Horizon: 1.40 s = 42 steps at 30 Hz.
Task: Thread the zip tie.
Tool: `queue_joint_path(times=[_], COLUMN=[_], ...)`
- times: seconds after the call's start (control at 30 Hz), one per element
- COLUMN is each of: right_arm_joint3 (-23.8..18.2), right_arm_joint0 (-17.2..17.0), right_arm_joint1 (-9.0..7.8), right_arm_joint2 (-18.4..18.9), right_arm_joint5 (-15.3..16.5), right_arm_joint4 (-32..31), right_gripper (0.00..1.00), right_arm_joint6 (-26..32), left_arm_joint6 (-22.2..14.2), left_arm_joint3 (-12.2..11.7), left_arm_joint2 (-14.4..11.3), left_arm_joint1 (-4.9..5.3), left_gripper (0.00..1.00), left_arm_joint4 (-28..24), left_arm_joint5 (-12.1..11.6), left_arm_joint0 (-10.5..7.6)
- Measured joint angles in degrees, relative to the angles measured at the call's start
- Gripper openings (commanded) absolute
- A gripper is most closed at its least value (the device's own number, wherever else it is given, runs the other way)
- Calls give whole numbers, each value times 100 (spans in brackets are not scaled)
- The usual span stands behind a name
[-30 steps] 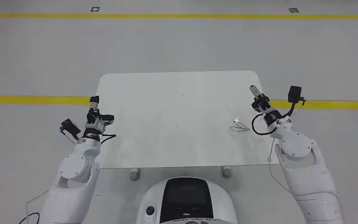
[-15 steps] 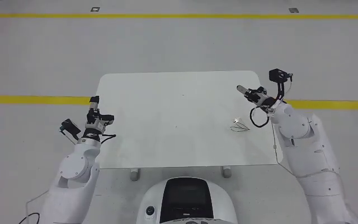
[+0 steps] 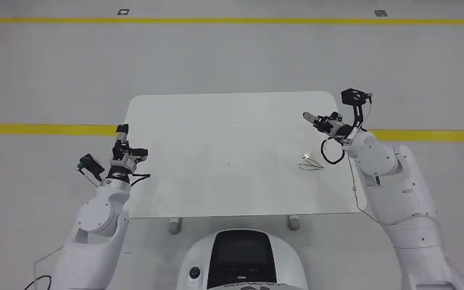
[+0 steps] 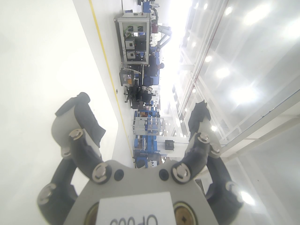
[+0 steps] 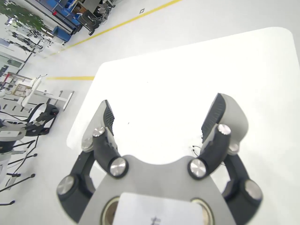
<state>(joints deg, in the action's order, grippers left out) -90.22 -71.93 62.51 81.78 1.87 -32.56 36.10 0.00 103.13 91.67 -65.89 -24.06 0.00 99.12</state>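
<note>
A thin dark zip tie (image 3: pixel 310 162) lies bent on the white table (image 3: pixel 232 152) near its right edge; a small piece of it (image 5: pixel 194 147) peeks out beside one finger in the right wrist view. My right gripper (image 3: pixel 309 117) hovers above the table's right side, just beyond the zip tie, pointing left across the table. It is open (image 5: pixel 164 111) with nothing between its fingers. My left gripper (image 3: pixel 122 130) stands off the table's left edge, pointing away from me. It is open (image 4: pixel 143 104) and holds nothing.
Yellow floor lines (image 3: pixel 43 129) run behind and beside the table. Racks and workbenches (image 4: pixel 136 45) stand far off in the room. The table's middle and left are bare white surface.
My right gripper has swung from the table's right edge inward and turned to point left across the table. The left arm has kept still.
</note>
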Motion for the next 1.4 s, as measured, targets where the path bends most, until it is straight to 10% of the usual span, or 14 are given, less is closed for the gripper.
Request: queue_joint_path(times=[0.4, 1.03, 1.4], right_arm_joint3=[-156, -479, -542], right_arm_joint0=[437, 605, 1503], right_arm_joint1=[-221, -356, -786], right_arm_joint2=[-109, -568, -2092], right_arm_joint5=[1790, 1761, 1761], right_arm_joint4=[-1375, -2029, -2032], right_gripper=[100, 100, 100], right_arm_joint6=[1612, 2283, 3634], left_arm_joint6=[0, 0, 0], left_arm_joint3=[0, 0, 0], left_arm_joint2=[0, 0, 0], left_arm_joint1=[0, 0, 0], left_gripper=[100, 100, 100], left_arm_joint4=[0, 0, 0], left_arm_joint5=[0, 0, 0], left_arm_joint0=[0, 0, 0])
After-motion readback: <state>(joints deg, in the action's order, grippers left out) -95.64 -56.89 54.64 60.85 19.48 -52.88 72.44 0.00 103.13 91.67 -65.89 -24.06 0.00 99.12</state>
